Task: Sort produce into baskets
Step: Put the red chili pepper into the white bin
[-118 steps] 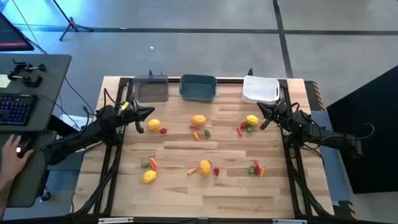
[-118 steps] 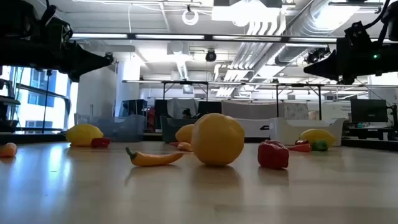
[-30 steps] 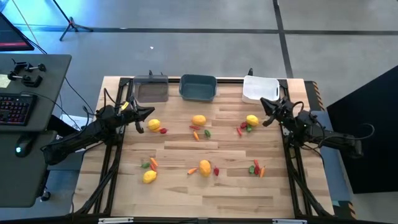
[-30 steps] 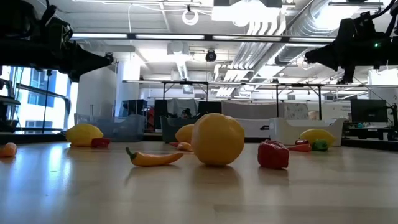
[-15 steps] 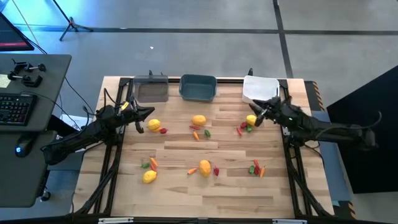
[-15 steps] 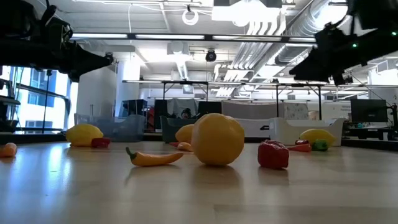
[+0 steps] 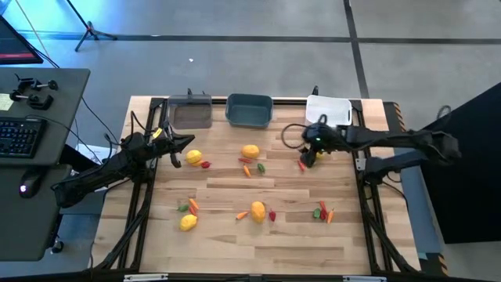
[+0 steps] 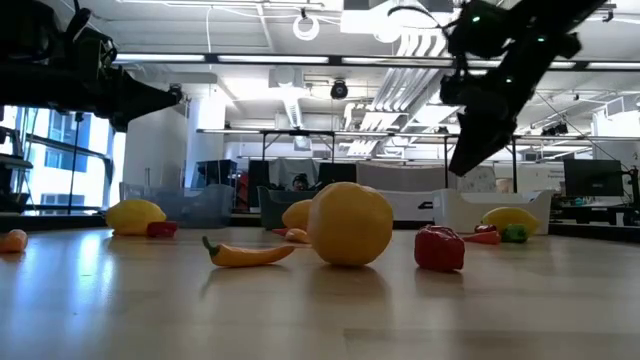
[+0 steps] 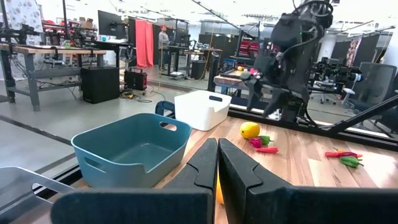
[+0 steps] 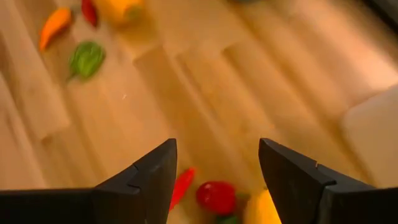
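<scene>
Toy produce lies scattered on the wooden table: lemons (image 7: 250, 151) (image 7: 193, 157) (image 7: 257, 210), small red, green and orange pieces (image 7: 261, 167) (image 7: 323, 211). Three baskets stand along the far edge: clear-grey (image 7: 190, 115), teal (image 7: 250, 110) and white (image 7: 329, 111). My right gripper (image 7: 307, 154) hangs open, slanting down over a red piece (image 10: 215, 196), a red chili (image 10: 181, 185) and a lemon (image 10: 264, 208) near the white basket, touching nothing. My left gripper (image 7: 188, 141) waits shut and level at the table's left side, by the lemon there.
Metal frame rails run along the table's left and right sides. A desk with a keyboard (image 7: 19, 137) stands left of the table. In the left wrist view my right arm (image 9: 292, 50) rises beyond the white basket (image 9: 202, 109).
My right gripper has swung from the table's right edge toward the middle, out over the lemon and red pieces near the white basket, and has tipped from nearly level to slanting steeply down. My left arm has kept still.
</scene>
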You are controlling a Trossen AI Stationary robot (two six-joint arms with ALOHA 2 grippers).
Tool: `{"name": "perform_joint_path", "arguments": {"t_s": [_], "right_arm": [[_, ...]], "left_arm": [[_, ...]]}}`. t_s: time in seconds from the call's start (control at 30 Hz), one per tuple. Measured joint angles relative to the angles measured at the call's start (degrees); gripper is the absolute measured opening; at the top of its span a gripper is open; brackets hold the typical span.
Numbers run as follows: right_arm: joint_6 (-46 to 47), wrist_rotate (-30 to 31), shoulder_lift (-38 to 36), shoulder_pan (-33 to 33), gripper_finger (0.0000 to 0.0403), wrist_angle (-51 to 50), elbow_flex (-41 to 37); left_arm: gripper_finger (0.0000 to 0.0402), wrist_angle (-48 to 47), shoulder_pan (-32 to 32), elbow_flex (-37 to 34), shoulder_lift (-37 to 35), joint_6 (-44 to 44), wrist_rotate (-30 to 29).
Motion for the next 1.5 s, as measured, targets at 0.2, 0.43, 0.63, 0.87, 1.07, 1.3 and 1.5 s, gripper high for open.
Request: {"name": "perform_joint_path", "arguments": {"t_s": [0.2, 0.43, 0.63, 0.87, 1.07, 1.3, 1.5], "right_arm": [[8.4, -5.0, 9.5, 0.1, 0.0217, -12.0, 8.5], [-11.2, -1.6, 16.6, 2.0, 0.0217, -21.5, 13.7], [-26.9, -0.3, 21.9, 2.2, 0.0217, -21.4, 13.9], [-36.4, 2.2, 26.7, 3.1, 0.0217, -19.4, 13.9], [-39.2, 2.0, 28.3, 2.8, 0.0205, -18.5, 13.9], [-40.0, 1.0, 29.2, 1.8, 0.0143, -18.2, 13.9], [-39.7, -0.5, 29.2, 1.8, 0.0075, -18.5, 13.9]], "left_arm": [[0.0, 0.0, 0.0, 0.0, 0.0, 0.0, 0.0], [0.0, 0.0, 0.0, 0.0, 0.0, 0.0, 0.0], [0.0, 0.0, 0.0, 0.0, 0.0, 0.0, 0.0], [0.0, 0.0, 0.0, 0.0, 0.0, 0.0, 0.0], [0.0, 0.0, 0.0, 0.0, 0.0, 0.0, 0.0], [0.0, 0.0, 0.0, 0.0, 0.0, 0.0, 0.0], [0.0, 0.0, 0.0, 0.0, 0.0, 0.0, 0.0]]}}
